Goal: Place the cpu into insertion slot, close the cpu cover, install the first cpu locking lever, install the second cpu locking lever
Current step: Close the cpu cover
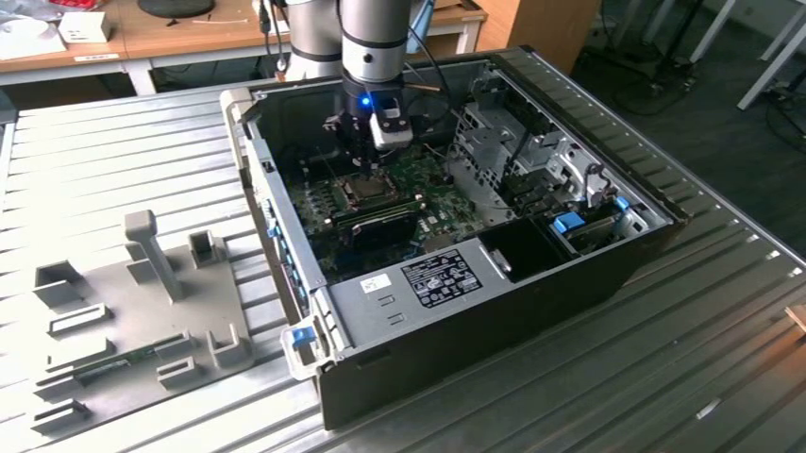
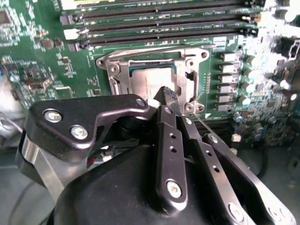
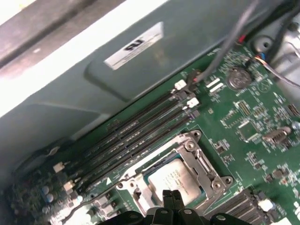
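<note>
The gripper [image 2: 167,95] was clenched, its fingertips pressed together with nothing visible between them, at the edge of the cpu [image 2: 149,83]. The cpu lay seated in the insertion slot [image 1: 368,192] on the green circuit board [image 2: 28,51]. The cpu cover [image 2: 114,70] lay flat around it, inside the open computer case [image 1: 504,321].

A robotics lab or workshop is suggested: an opened computer case [image 1: 504,326] is set on a ribbed metal table [image 1: 113,151], a grey fixture plate [image 1: 139,316] is laid beside the case, and wooden desks [image 1: 189,38] are seen behind it.
</note>
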Controlling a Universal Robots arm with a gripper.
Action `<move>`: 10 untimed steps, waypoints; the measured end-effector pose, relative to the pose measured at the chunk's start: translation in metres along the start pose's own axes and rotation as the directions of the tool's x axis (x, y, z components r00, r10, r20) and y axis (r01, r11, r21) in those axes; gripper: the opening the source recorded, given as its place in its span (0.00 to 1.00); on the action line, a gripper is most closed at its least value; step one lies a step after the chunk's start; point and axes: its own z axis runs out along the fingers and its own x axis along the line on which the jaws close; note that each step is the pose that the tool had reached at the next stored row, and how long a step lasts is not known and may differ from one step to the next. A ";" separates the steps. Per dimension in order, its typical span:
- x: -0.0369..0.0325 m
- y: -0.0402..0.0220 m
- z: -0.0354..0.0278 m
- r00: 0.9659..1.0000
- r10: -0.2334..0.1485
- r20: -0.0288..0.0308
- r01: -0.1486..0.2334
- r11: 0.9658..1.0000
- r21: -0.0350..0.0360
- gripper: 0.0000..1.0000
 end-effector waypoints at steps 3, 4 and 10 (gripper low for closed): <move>0.0000 0.0000 0.0003 0.999 -0.054 -0.001 0.054 0.999 0.000 0.10; 0.0000 0.0000 0.0003 0.997 -0.072 -0.001 0.072 0.997 0.000 0.10; 0.0000 0.0000 0.0008 0.984 -0.180 -0.003 0.180 0.984 0.000 0.10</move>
